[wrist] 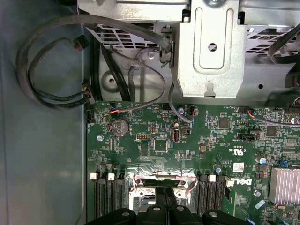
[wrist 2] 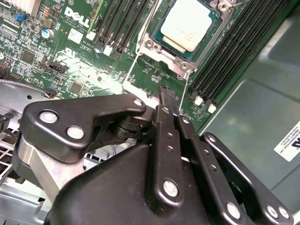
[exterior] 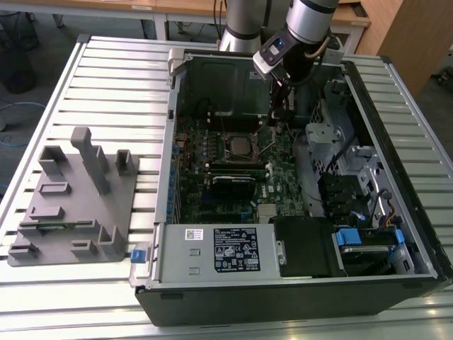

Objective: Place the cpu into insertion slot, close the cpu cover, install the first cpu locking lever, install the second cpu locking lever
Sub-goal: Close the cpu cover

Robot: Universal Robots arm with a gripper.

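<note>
Silver cpu (wrist 2: pixel 190 23) lies framed under the cpu cover (wrist 2: pixel 155 46).
I've got the gripper (wrist 2: pixel 165 93) clenched, fingertips together just beside a thin locking lever (wrist 2: pixel 185 91), likely to push it, not grasp.

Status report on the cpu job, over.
Pincer shut, tips low beside the insertion slot. Cpu seated, cpu cover down around it. Nothing between pincer and slot.

Open room above the insertion slot (exterior: pixel 237 146); a metal cage (exterior: pixel 322 136) stands near.
</note>
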